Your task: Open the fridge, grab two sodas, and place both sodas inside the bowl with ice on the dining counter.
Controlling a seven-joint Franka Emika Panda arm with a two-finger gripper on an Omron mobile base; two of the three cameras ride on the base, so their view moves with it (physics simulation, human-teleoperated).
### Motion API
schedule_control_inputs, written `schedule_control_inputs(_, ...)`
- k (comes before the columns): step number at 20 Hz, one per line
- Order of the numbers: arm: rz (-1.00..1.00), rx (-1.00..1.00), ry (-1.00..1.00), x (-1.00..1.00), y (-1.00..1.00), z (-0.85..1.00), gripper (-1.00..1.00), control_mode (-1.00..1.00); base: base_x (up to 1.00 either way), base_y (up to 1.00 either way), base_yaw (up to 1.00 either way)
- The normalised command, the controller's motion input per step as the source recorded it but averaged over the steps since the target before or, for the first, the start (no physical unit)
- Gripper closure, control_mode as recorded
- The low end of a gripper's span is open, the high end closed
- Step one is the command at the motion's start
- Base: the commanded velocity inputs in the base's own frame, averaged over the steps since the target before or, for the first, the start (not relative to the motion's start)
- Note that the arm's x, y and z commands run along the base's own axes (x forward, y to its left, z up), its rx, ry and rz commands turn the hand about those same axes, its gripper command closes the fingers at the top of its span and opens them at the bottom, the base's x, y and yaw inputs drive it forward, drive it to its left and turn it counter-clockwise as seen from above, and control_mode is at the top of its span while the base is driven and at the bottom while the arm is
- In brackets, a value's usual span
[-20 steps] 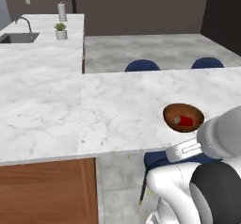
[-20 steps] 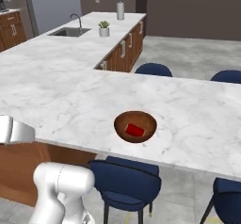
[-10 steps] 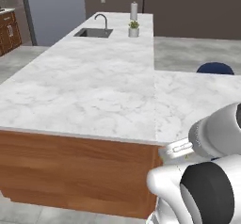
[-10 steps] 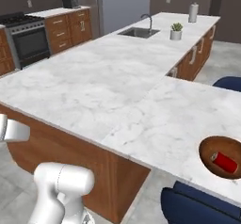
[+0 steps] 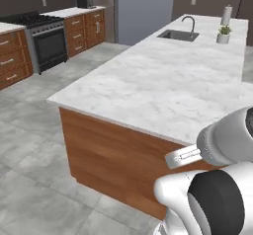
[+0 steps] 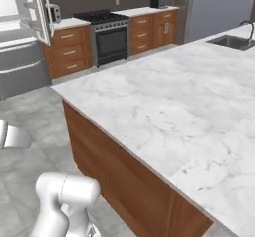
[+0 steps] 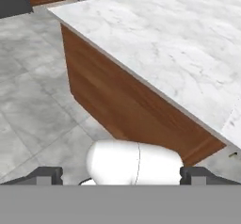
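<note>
End effector (image 7: 120, 175) spread, empty; fridge (image 6: 22, 37) apparently far off.

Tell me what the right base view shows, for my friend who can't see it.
A big white marble counter with wooden sides fills the middle of a kitchen. Behind it stand a black stove and wooden cabinets, with the open grey fridge at far left and a sink at far right.

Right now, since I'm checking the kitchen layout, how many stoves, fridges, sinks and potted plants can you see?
Stove: 1
Fridge: 1
Sink: 1
Potted plant: 1
Total: 4
</note>
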Motion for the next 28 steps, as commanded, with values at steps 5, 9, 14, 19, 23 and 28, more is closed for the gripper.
schedule_control_inputs(5,0.0,0.0,0.0,0.0,0.0,0.0,-1.0,1.0,0.15,0.59,0.5)
schedule_control_inputs(9,0.0,0.0,0.0,0.0,0.0,0.0,-1.0,1.0,0.79,0.64,0.26)
schedule_control_inputs(14,0.0,0.0,0.0,0.0,0.0,0.0,-1.0,1.0,1.0,0.79,0.05)
schedule_control_inputs(19,0.0,0.0,0.0,0.0,0.0,0.0,-1.0,1.0,1.0,0.93,0.0)
schedule_control_inputs(23,0.0,0.0,0.0,0.0,0.0,0.0,-1.0,1.0,1.0,0.95,0.0)
schedule_control_inputs(28,0.0,0.0,0.0,0.0,0.0,0.0,-1.0,1.0,1.0,0.94,0.0)
